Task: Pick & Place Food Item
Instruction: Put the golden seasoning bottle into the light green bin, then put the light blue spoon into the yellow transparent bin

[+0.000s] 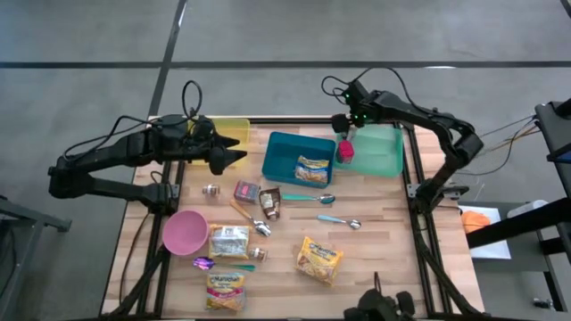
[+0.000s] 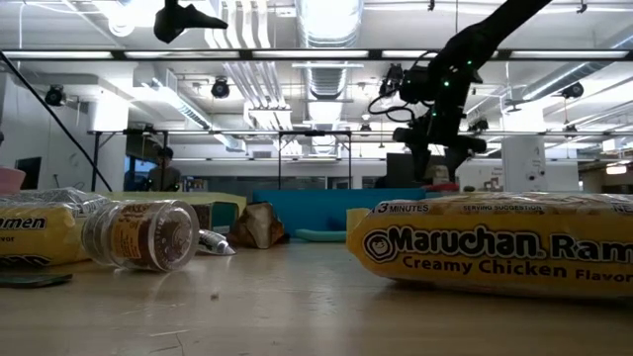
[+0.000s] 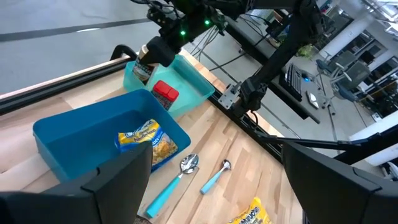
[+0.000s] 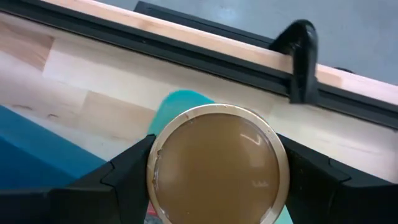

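Upper right of the overhead frame, my right gripper hangs over the left edge of the teal bin, and the risk sits right there. I've got a jar clamped bottom-end toward the wrist camera. If I let go from this height, I reckon it could hit the bin's rim, tip, and roll out onto the table, or drop into the gap between the teal bin and the blue bin just to its left. That blue bin already holds a yellow packet, and it sits close enough that a sideways drift would put the jar in the wrong tub.

Smaller worry: a smooth round jar can slip, I'd guess. The grip is only two fingers on curved sides.

Now the pincers. On the right, the fingers stand partway apart and press on either side of the jar, which fills the space between them. It's carried clear of the wood, above the teal bin's far-left corner.

Upper left of the overhead frame, my left gripper waits beside the yellow bin, spread wide and holding nothing.
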Motion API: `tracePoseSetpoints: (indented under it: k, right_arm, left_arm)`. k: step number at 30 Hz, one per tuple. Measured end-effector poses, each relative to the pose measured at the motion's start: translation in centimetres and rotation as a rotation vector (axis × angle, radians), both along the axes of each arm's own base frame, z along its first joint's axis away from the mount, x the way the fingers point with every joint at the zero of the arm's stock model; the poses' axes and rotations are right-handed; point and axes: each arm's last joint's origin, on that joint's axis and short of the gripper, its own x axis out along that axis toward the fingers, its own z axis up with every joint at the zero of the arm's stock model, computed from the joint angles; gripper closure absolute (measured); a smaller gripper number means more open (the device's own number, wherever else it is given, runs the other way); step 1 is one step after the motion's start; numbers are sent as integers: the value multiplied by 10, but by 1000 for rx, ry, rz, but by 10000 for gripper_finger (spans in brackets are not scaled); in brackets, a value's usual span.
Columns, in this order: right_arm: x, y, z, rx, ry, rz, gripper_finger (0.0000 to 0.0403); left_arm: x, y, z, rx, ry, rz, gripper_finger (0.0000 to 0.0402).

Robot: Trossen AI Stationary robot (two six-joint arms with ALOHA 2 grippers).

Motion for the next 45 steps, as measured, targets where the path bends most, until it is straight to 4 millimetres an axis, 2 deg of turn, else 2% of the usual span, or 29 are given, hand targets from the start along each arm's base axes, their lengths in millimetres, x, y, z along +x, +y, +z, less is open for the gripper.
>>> tracePoseSetpoints:
  k: [7, 21, 27, 30, 39, 42, 45]
  right_arm:
    - [10, -7, 0, 21, -12, 19, 133]
    - [18, 9, -14, 39, 16, 56, 131]
    - [20, 11, -15, 43, 11, 71, 55]
    - [20, 12, -12, 34, 5, 81, 37]
    - [10, 22, 20, -40, -54, 104, 30]
    - [2, 33, 37, -70, -53, 157, 30]
    - [-4, 53, 57, -101, -42, 264, 29]
  left_arm:
    - [-1, 0, -4, -31, 37, 9, 40]
    - [-1, 0, -4, -35, 37, 11, 40]
    - [-1, 0, -4, -36, 37, 11, 40]
    - [-1, 0, -4, -36, 38, 11, 40]
    - [-1, 0, -5, -37, 42, 11, 41]
    - [-1, 0, -5, -38, 42, 10, 41]
    - [-1, -1, -5, -43, 46, 2, 41]
